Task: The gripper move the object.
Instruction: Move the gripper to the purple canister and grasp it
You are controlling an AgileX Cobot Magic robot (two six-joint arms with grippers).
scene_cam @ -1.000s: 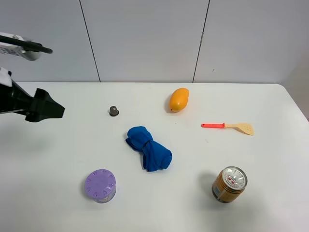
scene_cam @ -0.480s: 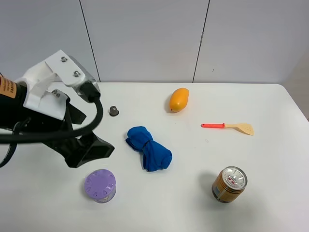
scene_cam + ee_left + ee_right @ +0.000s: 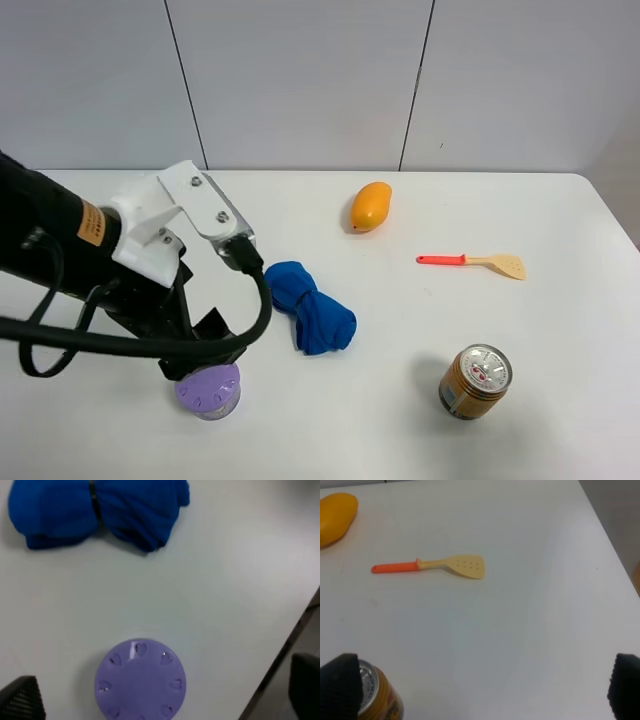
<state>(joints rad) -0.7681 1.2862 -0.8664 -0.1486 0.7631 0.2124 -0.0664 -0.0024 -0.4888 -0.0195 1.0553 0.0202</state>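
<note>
The left claw (image 3: 162, 691) hung wide open over the lilac-lidded container (image 3: 208, 388) at the bench's (image 3: 560, 400) near left; the right claw (image 3: 482, 687) gaped empty.

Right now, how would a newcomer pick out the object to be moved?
On the white table, look front left, beneath the left hand. A squat round tub sits there, left of the blue cloth. Only it has a lilac dimpled lid.

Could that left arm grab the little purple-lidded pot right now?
Probably yes. The left gripper hangs open over the purple-lidded container, whose lid lies below the fingertips with nothing touching it. The blue cloth sits well apart.
</note>
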